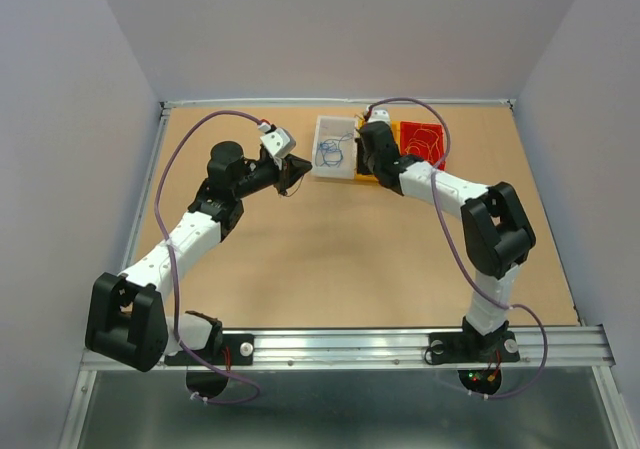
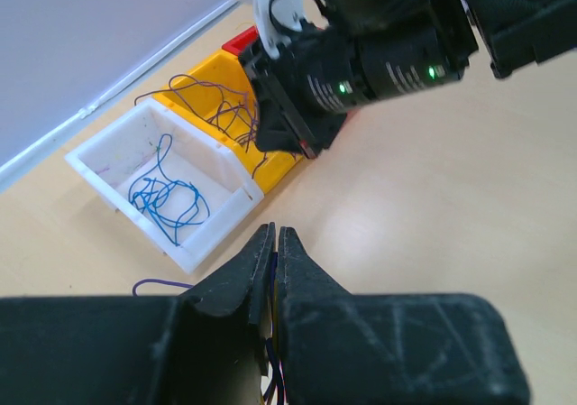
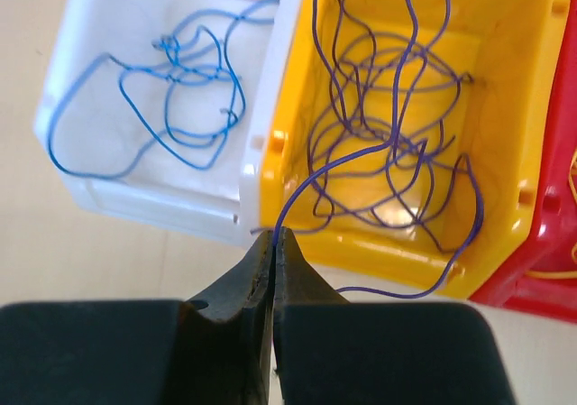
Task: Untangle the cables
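Mostly sorted: blue wires (image 3: 171, 89) sit in the white bin (image 3: 135, 197), purple wires (image 3: 397, 152) in the yellow bin (image 3: 361, 252) and yellow wires (image 1: 425, 141) in the red bin (image 3: 532, 288), with one strand (image 2: 158, 284) hanging from the left gripper. Right gripper (image 3: 273, 238) is clamped on a purple wire (image 3: 306, 184) trailing from the yellow bin; left gripper (image 2: 275, 235) is pinched closed with a dark strand (image 2: 275, 274) between its fingers. Wires are hair-thin, springy and curly; bins are smooth hard plastic.

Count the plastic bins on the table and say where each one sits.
3, in a row at the table's far side: white bin on the left with blue cables, yellow bin in the middle with purple cables, red bin on the right. No others show.
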Motion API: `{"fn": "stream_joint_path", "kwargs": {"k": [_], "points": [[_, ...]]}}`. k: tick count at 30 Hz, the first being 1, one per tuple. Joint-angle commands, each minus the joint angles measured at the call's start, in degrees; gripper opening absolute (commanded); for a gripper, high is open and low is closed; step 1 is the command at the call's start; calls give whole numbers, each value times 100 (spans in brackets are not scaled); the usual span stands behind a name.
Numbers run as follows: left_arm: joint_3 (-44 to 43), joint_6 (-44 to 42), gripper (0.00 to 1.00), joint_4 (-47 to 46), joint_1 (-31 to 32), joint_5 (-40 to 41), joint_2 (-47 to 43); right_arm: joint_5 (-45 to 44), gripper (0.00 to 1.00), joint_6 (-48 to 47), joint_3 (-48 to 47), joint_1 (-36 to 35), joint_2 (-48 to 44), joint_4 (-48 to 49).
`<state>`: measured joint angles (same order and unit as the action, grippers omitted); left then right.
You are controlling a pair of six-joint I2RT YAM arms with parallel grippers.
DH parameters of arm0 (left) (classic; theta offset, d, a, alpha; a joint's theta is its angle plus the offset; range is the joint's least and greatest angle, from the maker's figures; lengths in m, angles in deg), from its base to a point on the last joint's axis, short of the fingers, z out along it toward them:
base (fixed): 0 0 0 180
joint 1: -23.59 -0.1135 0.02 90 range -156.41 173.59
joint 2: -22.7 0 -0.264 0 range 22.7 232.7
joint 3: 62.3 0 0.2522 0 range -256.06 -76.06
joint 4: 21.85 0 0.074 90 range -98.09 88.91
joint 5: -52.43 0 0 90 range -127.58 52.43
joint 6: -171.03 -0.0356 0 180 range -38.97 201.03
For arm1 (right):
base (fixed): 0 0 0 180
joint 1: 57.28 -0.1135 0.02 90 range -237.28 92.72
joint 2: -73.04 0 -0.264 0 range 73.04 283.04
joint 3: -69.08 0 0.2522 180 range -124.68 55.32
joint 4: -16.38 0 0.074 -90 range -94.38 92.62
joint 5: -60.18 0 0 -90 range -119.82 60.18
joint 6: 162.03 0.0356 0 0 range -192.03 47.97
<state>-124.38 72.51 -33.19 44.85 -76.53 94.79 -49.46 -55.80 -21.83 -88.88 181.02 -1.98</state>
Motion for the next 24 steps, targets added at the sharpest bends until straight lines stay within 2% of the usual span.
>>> {"fn": "stream_joint_path", "kwargs": {"k": [1,8,16,21,24], "points": [[-11,-54,14,-276,-16,-103,-143,802,1,29,-730,398,195,29],[-3,-63,14,-285,-16,-103,-143,1488,0,249,-1600,1014,1029,-5],[-29,-72,14,-276,1,-77,-55,1243,1,284,-2401,1085,2129,-207],[-38,-89,14,-267,-7,-85,-38,1024,1,285,-2078,963,2403,-225],[-38,-89,14,-267,-7,-94,-47,656,0,275,-1525,822,2228,-208]]}}
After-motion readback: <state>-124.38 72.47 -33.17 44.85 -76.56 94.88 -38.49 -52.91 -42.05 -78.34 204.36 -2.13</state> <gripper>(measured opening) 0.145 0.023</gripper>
